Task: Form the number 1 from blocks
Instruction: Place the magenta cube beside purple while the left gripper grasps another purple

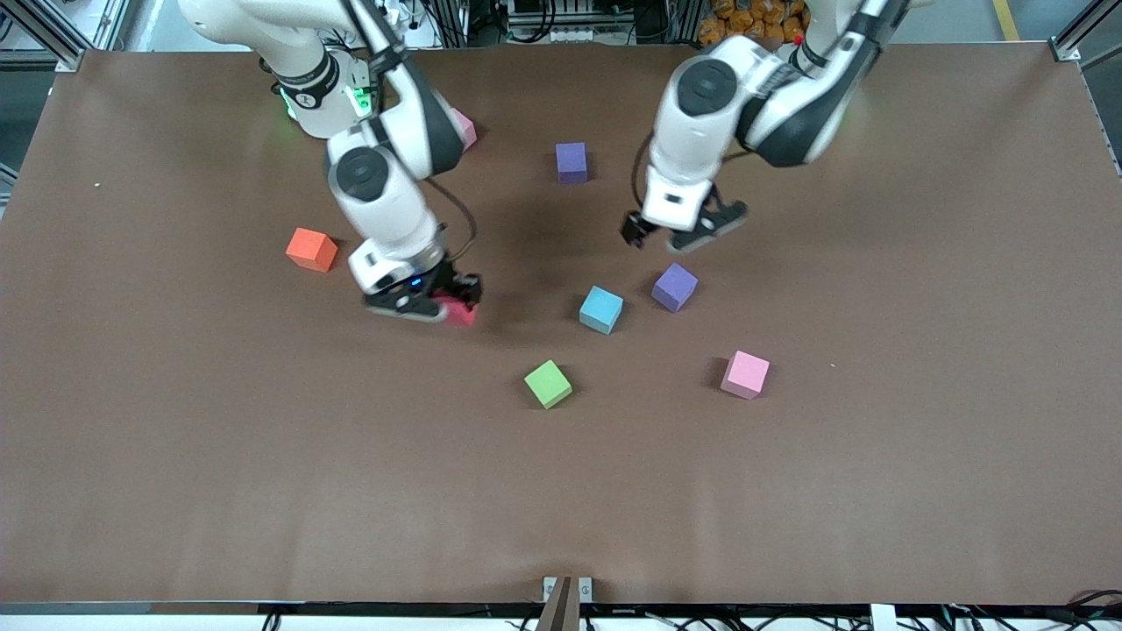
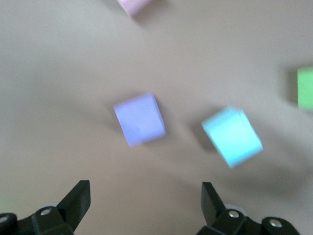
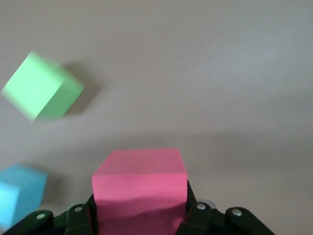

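- Front view: the red block (image 1: 458,311) is clamped in the right gripper (image 1: 443,302), well above the bench (image 1: 175,456) near the orange cube (image 1: 311,250); the right wrist view shows its jaws closed on the block's sides.
- The other blocks lie scattered. The light blue block (image 1: 601,309) sits just beside a purple block (image 1: 674,287); the green block (image 1: 548,384) is nearer the front camera than both; a second purple block (image 1: 571,162) lies farther from it, between the two arms.
- By my reading, the task is barely begun: no two blocks form a line, so the figure 1 is not yet started. One block is in hand and four remain to be gathered.
- The left gripper (image 1: 679,230) hangs over the bench beside the nearer purple block; its jaws stand wide apart and empty in the left wrist view, which looks down on that block.
- Two pink cubes, one toward the left arm's end (image 1: 745,374) and one half hidden by the right arm (image 1: 465,128), are not part of the figure.
- No containers are in view.
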Robot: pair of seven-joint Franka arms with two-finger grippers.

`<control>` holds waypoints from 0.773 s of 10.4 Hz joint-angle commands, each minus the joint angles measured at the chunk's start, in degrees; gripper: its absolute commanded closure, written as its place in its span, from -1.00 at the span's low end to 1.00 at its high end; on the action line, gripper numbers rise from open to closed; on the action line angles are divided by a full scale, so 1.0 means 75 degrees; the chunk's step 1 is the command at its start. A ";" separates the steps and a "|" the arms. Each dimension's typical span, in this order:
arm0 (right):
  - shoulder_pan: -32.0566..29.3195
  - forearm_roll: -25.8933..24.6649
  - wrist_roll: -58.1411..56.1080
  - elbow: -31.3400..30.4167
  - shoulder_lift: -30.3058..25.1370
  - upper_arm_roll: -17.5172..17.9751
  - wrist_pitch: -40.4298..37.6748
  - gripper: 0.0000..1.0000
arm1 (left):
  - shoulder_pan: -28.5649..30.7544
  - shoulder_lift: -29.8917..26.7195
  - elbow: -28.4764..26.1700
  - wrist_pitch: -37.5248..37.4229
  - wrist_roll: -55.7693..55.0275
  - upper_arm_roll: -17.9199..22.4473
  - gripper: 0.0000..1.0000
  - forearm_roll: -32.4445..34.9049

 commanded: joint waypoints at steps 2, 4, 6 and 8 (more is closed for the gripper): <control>0.1783 -0.0149 0.1265 0.0156 0.0509 -0.0134 0.0148 -0.07 | 0.1521 -0.0262 -0.0017 -0.0479 0.1521 -0.0093 -1.00 -0.0196; 0.2326 -0.0430 0.1630 0.0110 0.0862 -0.0018 0.0522 -0.07 | 0.1736 0.0123 -0.0029 -0.0492 0.1572 -0.0092 -1.00 -0.0393; 0.2538 -0.0490 0.1643 0.0157 0.1167 0.0322 0.0569 -0.07 | 0.1666 0.0464 -0.0064 -0.0492 0.1222 -0.0081 -1.00 -0.1270; 0.3087 -0.0478 0.2026 0.0157 0.1390 0.0334 0.0733 -0.07 | 0.1386 0.0814 -0.0123 -0.0469 0.0987 -0.0081 -1.00 -0.1309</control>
